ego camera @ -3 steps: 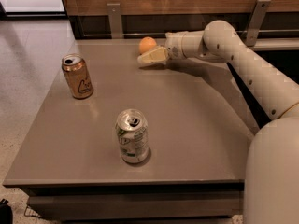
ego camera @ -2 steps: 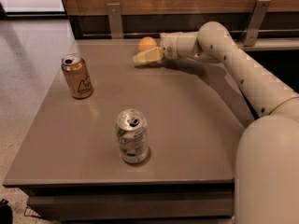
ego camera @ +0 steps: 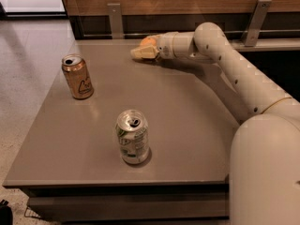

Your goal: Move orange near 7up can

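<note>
The orange (ego camera: 148, 41) sits at the far edge of the grey table (ego camera: 187, 125), just above and behind my gripper (ego camera: 140, 52), which hides its lower part. The gripper reaches in from the right and lies low over the table top, right against the orange. The 7up can (ego camera: 133, 136), silver-white with green markings, stands upright near the table's front edge, well in front of the orange and the gripper.
A golden-brown can (ego camera: 78, 76) stands upright at the table's left side. A wooden wall with metal brackets (ego camera: 116, 20) runs behind the table. My pale arm (ego camera: 243, 78) crosses the table's right side. Floor lies to the left.
The gripper has moved a little left and farther back, closing in on the orange. The orange and both cans have stayed where they were.
</note>
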Robot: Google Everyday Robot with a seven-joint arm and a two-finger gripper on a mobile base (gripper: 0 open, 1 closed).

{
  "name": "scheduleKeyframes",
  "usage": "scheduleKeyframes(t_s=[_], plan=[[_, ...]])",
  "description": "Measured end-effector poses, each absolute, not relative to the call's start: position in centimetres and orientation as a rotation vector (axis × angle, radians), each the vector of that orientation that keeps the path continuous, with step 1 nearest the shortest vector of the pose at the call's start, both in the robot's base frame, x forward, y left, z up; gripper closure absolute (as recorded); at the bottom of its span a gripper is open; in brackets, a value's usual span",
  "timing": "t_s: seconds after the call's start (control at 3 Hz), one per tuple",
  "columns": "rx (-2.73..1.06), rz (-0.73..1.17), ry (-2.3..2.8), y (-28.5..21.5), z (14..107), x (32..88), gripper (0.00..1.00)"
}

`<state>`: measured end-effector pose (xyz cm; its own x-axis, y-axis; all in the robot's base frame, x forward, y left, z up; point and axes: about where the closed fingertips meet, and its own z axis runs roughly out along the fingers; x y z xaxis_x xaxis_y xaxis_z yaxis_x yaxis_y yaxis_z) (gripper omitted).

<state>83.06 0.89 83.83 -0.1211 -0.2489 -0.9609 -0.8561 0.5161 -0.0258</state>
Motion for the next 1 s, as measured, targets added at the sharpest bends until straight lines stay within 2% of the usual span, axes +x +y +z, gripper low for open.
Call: scheduleKeyframes(t_s=[0.67, 1.0], plan=[[-0.961, 0.695, 1.651, 1.59, 83.57, 83.01, 0.85], [-0.964, 0.699, 1.65, 1.94, 83.45, 82.98, 1.0]])
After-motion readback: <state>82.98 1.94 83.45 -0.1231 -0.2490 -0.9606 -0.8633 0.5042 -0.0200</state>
